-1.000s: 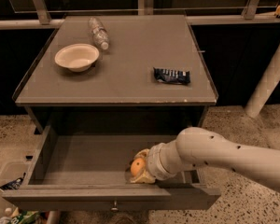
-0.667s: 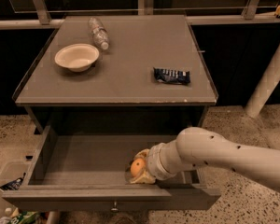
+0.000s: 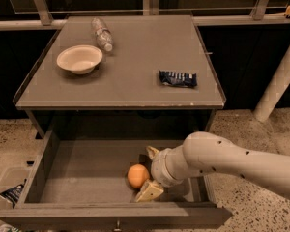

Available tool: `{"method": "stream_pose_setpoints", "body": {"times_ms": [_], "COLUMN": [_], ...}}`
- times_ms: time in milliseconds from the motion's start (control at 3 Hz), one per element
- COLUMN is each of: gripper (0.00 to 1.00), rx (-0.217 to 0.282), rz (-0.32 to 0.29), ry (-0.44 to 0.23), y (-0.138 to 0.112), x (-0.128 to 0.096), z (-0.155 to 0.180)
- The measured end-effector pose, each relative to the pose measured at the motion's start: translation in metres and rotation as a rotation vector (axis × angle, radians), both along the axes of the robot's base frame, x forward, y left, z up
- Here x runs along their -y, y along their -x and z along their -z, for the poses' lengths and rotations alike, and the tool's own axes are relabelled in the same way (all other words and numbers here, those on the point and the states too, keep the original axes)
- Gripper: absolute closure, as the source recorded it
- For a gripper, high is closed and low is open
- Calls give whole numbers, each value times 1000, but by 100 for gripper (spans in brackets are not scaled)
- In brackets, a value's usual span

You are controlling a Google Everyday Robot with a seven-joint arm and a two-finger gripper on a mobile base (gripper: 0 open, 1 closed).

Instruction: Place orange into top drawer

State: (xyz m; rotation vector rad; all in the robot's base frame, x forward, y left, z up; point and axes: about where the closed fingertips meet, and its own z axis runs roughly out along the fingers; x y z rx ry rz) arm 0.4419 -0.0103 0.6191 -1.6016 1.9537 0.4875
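The top drawer [image 3: 82, 170] is pulled open below the cabinet top, with its small knob [image 3: 118, 224] at the front edge. The orange [image 3: 137, 176] rests on the drawer floor near the front, right of centre. My gripper [image 3: 146, 174] reaches into the drawer from the right. Its two pale fingers [image 3: 150, 191] are spread apart on either side of the orange's right flank, and the orange sits on the floor at their tips. The gripper is open.
On the cabinet top [image 3: 135, 88] are a white bowl [image 3: 79, 58], a lying plastic bottle [image 3: 102, 34] and a dark blue snack packet [image 3: 178, 78]. A white post [image 3: 279, 81] stands at the right. A bin with litter [image 3: 9, 193] is at the lower left.
The fingers have spread apart and the orange now lies a little further left on the drawer floor, let go. The arm has hardly moved.
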Motion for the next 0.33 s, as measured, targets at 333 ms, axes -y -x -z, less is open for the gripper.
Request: {"method": "stream_pose_setpoints", "body": {"times_ms": [333], "gripper": [0], "rx": [0], "rz": [0], "ry": [0], "y": [0], "x": [0], "z": [0]}}
